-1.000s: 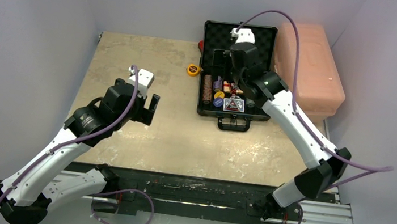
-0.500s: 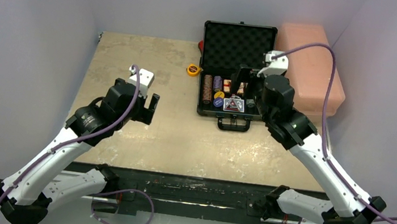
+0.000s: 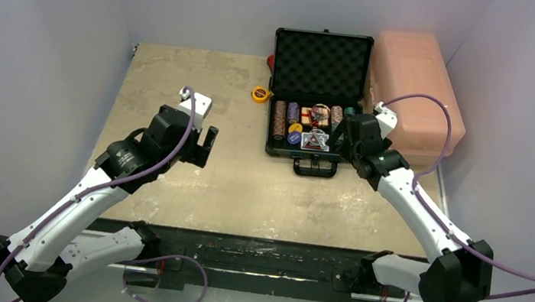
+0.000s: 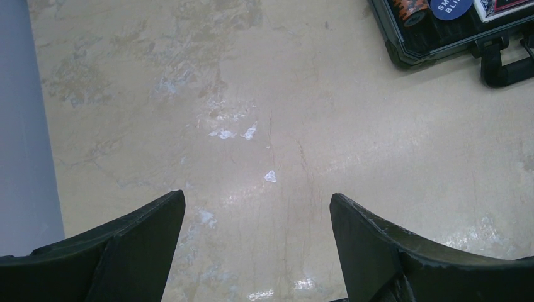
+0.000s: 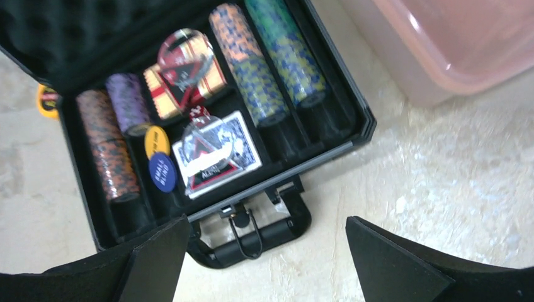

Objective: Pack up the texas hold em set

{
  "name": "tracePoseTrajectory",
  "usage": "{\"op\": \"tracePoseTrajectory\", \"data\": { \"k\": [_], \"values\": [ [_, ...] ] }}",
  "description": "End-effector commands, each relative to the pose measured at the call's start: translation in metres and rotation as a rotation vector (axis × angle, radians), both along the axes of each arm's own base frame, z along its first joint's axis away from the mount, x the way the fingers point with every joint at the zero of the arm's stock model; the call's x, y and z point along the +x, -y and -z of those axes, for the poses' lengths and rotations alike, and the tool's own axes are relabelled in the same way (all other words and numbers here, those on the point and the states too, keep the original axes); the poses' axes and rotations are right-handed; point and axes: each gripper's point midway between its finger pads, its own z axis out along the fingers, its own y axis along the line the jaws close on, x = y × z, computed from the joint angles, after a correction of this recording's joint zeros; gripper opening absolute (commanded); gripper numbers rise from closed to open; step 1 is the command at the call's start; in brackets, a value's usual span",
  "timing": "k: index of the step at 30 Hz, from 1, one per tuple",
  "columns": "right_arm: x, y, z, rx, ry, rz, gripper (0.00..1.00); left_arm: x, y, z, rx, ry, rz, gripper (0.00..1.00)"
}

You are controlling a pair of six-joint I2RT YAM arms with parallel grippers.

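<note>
My left gripper (image 4: 257,201) and right gripper (image 5: 267,223) both gape empty; the briefcase (image 5: 345,91) lies open.
Just past my right fingertips sit its handle (image 5: 252,242), chip stacks (image 5: 108,148), card deck (image 5: 245,141), yellow button (image 5: 157,141) and blue button (image 5: 162,171), the lid (image 5: 94,38) cut off; far beyond my left fingertips only the case's corner shows, the blue button's white lettering clipped; the overhead view alone shows the whole lid.

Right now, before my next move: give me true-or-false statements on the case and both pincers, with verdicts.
The briefcase lid is shut. False: it stands open.
The right pincer is open and empty. True.
The tape measure lies inside the case. False: it lies on the table, left of it.
The blue button sits next to the yellow button. True.
The left pincer grips chips. False: it is open over the table.
</note>
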Motion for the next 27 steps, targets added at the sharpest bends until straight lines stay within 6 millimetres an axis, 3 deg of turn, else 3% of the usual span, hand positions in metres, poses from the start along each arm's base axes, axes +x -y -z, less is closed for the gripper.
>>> {"op": "tracePoseTrajectory", "data": {
  "k": [1,17,24,27],
  "values": [
    [-0.001,0.001,0.021,0.107,-0.085,0.065,0.99,0.006,-0.002,-0.003,0.006,0.029,-0.013,0.85],
    [0.047,0.027,0.099,0.136,-0.229,0.25,0.89,0.003,-0.002,-0.006,-0.006,0.037,-0.004,0.85],
    [0.059,0.035,0.118,0.14,-0.234,0.302,0.85,0.002,-0.002,-0.008,-0.014,0.043,0.002,0.85],
    [0.061,0.036,0.126,0.12,-0.251,0.299,0.79,0.002,-0.001,-0.009,-0.019,0.043,0.007,0.85]
  ]
}}
